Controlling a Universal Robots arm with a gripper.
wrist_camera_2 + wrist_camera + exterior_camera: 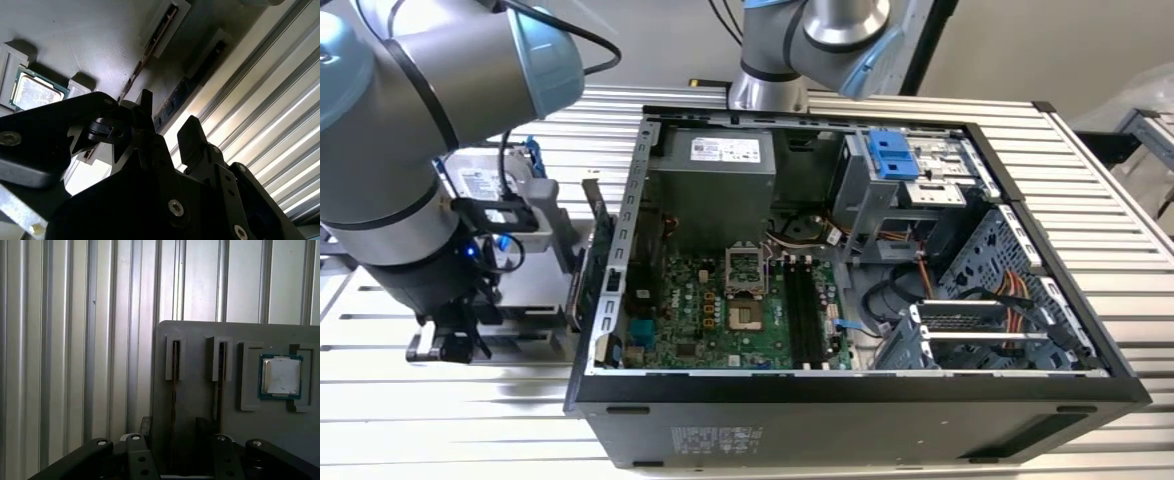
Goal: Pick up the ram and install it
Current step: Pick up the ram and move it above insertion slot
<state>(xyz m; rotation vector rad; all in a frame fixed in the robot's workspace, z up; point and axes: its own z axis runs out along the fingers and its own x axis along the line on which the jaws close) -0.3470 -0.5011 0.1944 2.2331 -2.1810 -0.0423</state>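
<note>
The gripper [447, 343] hangs low at about eight o'clock in the exterior view, outside the open computer case [854, 420]. It is over a grey holder tray [200, 330] that lies on the slatted aluminium table [50, 340]. In both wrist views its jaws stand spread, one on each side of the ram [173, 385], which sits on edge in the tray slot farther from the processor chip [280, 376]. Light shows between the fingers, so I judge they are not pinching the ram, though I cannot tell whether a pad touches the board. A second memory stick [220, 370] stands in the neighbouring slot, between the ram and the chip and close to one finger. The likely faults are an off-centre squeeze that tilts or bends the thin board against its slot walls, a finger clipping the neighbouring stick, and a skewed pull that jams the ram in the holder. There is open room straight above the tray. Towards three o'clock the case's side wall [604, 280] rises just beside the tray, and it looks like the nearest edge to foul. Inside the case the memory slots [806, 312] are hemmed in, with the processor socket [744, 300] at their nine o'clock and loose cables [947, 290] at their three o'clock.
</note>
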